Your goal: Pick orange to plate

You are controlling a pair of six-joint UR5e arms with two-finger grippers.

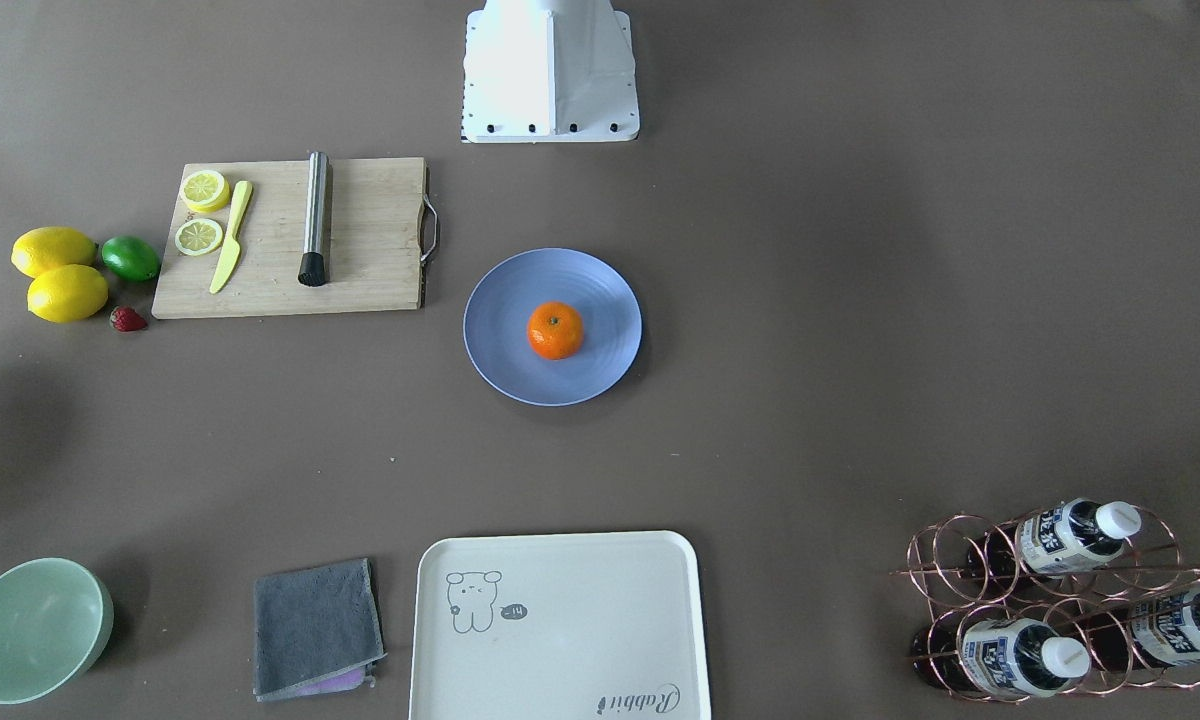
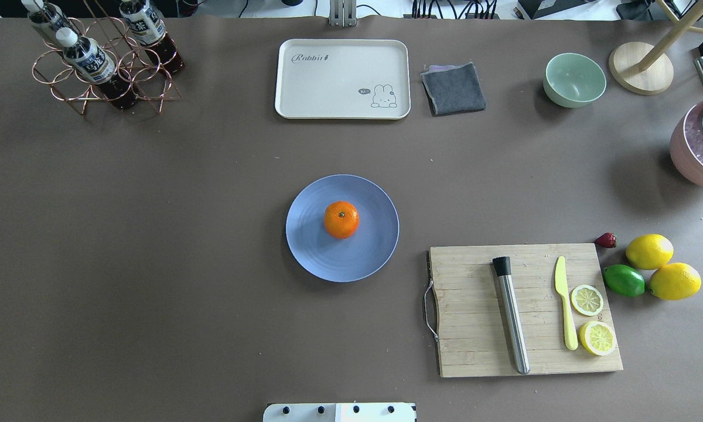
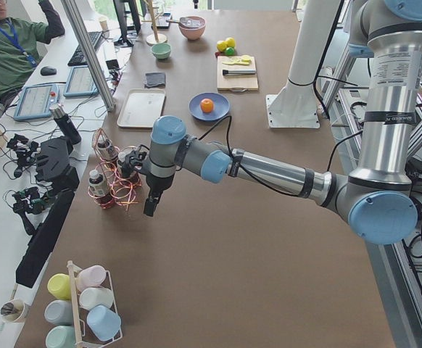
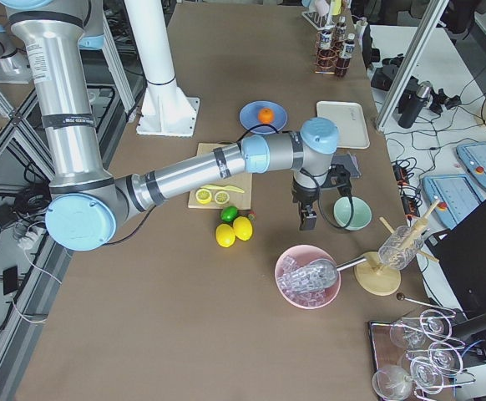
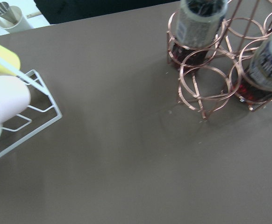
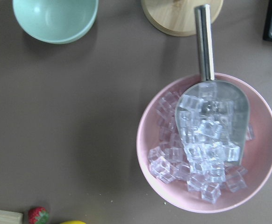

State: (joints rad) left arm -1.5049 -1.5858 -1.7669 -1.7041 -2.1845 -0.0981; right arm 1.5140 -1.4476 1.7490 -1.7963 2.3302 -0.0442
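The orange point(image 1: 555, 331) point(image 2: 341, 220) rests upright near the middle of the periwinkle-blue plate point(image 1: 500, 345) point(image 2: 357, 261), at the table's centre. Both also show small in the side views, the orange point(image 3: 207, 105) point(image 4: 265, 114) on the plate point(image 3: 195, 110) point(image 4: 248, 114). My left gripper point(image 3: 150, 206) hangs far from the plate, over the table beside the copper bottle rack point(image 3: 117, 181). My right gripper point(image 4: 306, 221) hangs at the opposite end, between the green bowl point(image 4: 349, 213) and the lemons point(image 4: 235, 230). I cannot tell whether either gripper is open or shut. Neither wrist view shows fingers.
A cutting board point(image 2: 474, 310) with a metal muddler point(image 2: 511, 316), yellow knife and lemon slices lies right of the plate; lemons, a lime point(image 2: 623, 280) and a strawberry sit beyond it. Far side: cream tray point(image 2: 343, 79), grey cloth point(image 2: 453, 89), green bowl point(image 2: 574, 79), pink ice bowl point(image 6: 267, 154), bottle rack point(image 2: 102, 76).
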